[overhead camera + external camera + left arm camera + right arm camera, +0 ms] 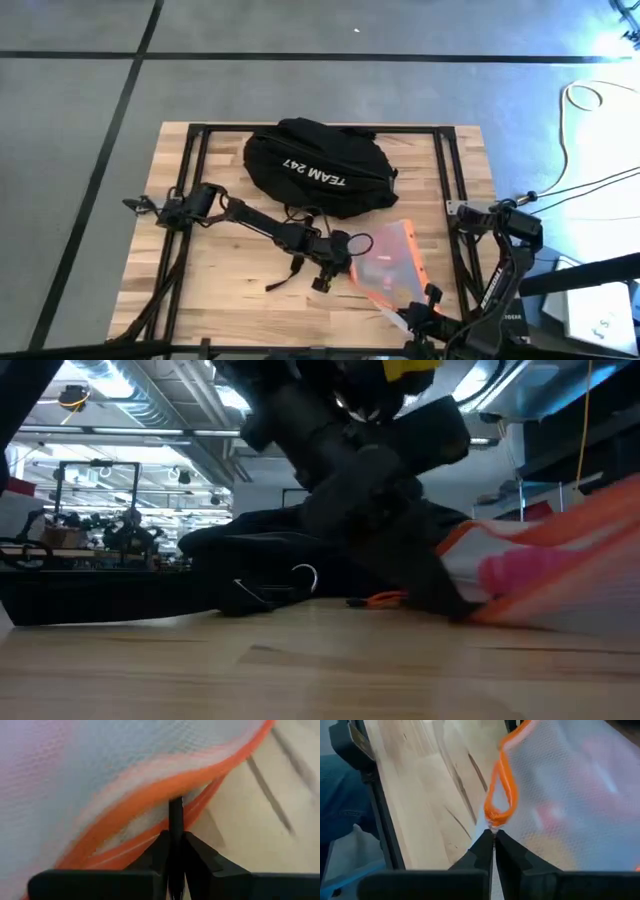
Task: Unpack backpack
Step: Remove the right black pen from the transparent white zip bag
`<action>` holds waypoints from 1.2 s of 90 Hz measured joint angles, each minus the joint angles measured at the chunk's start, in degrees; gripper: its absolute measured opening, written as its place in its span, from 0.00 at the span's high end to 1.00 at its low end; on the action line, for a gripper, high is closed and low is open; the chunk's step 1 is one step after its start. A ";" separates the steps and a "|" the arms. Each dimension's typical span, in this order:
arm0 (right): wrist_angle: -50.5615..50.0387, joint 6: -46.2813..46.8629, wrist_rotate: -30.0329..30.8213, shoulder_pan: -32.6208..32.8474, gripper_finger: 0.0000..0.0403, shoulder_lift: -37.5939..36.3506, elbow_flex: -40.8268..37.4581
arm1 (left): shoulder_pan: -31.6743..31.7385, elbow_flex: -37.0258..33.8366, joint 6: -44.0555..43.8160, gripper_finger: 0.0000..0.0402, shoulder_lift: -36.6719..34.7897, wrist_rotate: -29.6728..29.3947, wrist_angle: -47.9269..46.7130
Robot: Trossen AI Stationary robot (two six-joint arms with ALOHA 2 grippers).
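1. Lying toward the far middle of the wooden worktop (220, 270): the backpack (315, 165), black, rounded, white "TEAM 247" lettering facing up; in the low view showing as a dark mound (260, 560) behind the arm.
2. Trailing from its near side across the wood: black straps (285, 275), with a metal ring (305, 578) showing at table height.
3. Resting just in front of the backpack, toward the right near corner: a translucent mesh pouch (390, 262) with orange edging, something pink showing inside (520, 572).
4. Reaching in from the worktop's left edge and stretching across to the pouch's left edge: the left pincer (352, 262), clenched on a thin black pull tab at the orange hem (150, 800).
5. Gripping the pouch's near corner at the front edge of the worktop: the right pincer (408, 318), fingers (480, 851) pinched on the white mesh just beneath an orange loop (501, 795).
6. Lying on top of the wood: a black metal frame (195, 170) showing around the worktop.
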 joint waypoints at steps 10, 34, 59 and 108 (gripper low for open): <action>0.05 -0.01 0.05 0.02 1.00 0.00 0.00 | -1.49 -0.12 1.77 0.93 -1.99 -3.86 -3.02; 0.15 -0.02 0.00 0.04 1.00 0.00 -0.02 | -3.34 -0.13 2.13 0.93 -6.71 -12.92 -12.36; 0.07 -0.02 0.00 0.04 1.00 0.00 -0.02 | -5.07 -0.13 -2.58 0.93 -8.05 -20.79 -22.76; 0.10 -0.02 0.00 0.02 1.00 0.00 -0.02 | -9.59 -0.13 -18.55 0.93 -8.44 -32.32 -35.74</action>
